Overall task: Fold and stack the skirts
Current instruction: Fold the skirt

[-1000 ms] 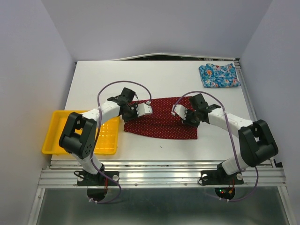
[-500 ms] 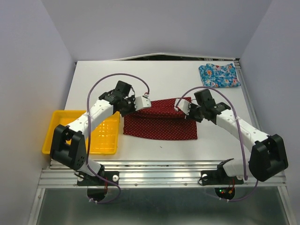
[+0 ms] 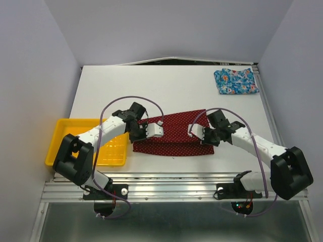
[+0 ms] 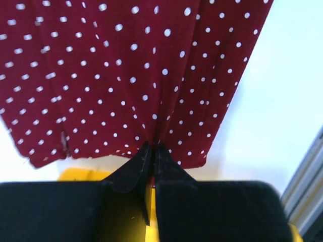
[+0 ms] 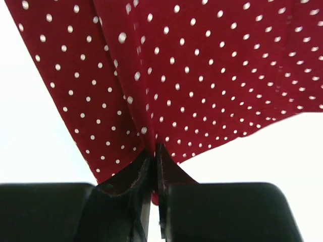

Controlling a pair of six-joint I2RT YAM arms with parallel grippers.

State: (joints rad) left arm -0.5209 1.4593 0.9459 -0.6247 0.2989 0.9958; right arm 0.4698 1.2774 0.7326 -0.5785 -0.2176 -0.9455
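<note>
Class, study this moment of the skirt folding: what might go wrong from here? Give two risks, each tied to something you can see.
1. The left fingers and right fingers each pinch only a small gather at the edge of the red skirt; the cloth may slip out mid-fold.
2. The skirt's left edge lies next to the yellow tray, with the left arm over it; dragged cloth might catch on its rim.
</note>
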